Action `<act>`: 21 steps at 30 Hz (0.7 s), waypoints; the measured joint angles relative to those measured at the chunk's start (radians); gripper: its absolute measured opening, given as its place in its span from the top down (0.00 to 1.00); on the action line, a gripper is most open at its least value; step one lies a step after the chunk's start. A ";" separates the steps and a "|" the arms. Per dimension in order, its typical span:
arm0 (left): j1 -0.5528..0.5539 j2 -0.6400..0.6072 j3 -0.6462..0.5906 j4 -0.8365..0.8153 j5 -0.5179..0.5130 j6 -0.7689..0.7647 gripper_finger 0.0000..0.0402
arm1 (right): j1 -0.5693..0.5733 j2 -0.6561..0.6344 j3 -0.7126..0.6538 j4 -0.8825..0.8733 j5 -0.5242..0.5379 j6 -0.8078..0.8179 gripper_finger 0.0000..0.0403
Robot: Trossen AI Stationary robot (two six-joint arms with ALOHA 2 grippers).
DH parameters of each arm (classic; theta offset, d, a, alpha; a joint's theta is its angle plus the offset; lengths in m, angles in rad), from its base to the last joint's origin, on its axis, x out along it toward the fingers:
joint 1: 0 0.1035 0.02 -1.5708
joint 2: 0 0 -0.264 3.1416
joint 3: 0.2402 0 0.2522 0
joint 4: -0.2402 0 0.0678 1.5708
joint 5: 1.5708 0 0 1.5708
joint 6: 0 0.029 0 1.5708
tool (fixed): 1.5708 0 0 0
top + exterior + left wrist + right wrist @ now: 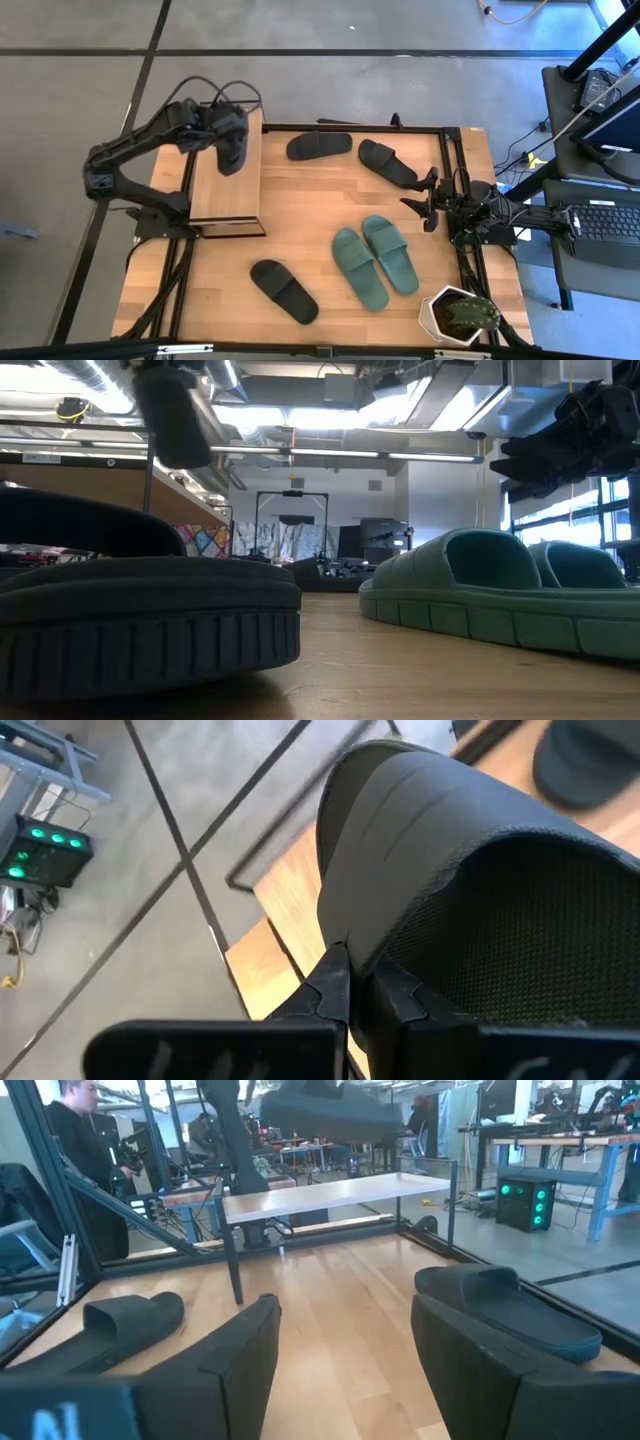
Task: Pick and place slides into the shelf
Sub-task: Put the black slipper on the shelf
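At about 10 o'clock of the table, the left gripper (232, 140) is clenched on a black slide (234, 148) held above the shelf (225, 185). Three more black slides (283, 291) and the teal pair (375, 260) lie on the tabletop (300, 210). At 3 o'clock the right gripper (425, 203) waits, jaws released.

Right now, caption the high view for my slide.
Left gripper holds a black slide over the shelf; right gripper waits open.
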 joint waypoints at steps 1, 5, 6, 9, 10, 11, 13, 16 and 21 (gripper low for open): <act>-0.008 -0.017 -0.028 0.001 -0.005 -0.017 1.00 | 0.000 0.000 0.000 0.000 0.000 -0.002 0.44; -0.020 -0.080 -0.127 0.001 -0.046 -0.028 1.00 | 0.000 0.000 0.000 0.000 0.001 -0.020 0.44; -0.027 -0.091 -0.143 0.000 -0.063 -0.028 1.00 | 0.000 0.000 0.000 0.000 0.001 -0.027 0.44; -0.056 -0.105 -0.188 0.005 -0.097 -0.019 1.00 | 0.000 0.000 0.000 0.000 0.001 -0.059 0.44; -0.066 -0.106 -0.201 0.012 -0.102 -0.004 1.00 | 0.000 0.000 0.000 0.001 0.001 -0.074 0.44; -0.077 -0.110 -0.212 0.019 -0.106 0.007 1.00 | 0.000 0.000 0.000 0.000 0.001 -0.083 0.44; -0.098 -0.114 -0.228 0.025 -0.127 0.031 1.00 | 0.000 0.000 0.000 0.000 0.001 -0.106 0.44; -0.123 -0.112 -0.239 0.032 -0.157 0.055 1.00 | 0.000 0.000 0.000 0.001 0.001 -0.132 0.44; -0.165 -0.113 -0.239 0.064 -0.169 0.059 1.00 | 0.000 0.000 0.000 0.000 0.001 -0.131 0.44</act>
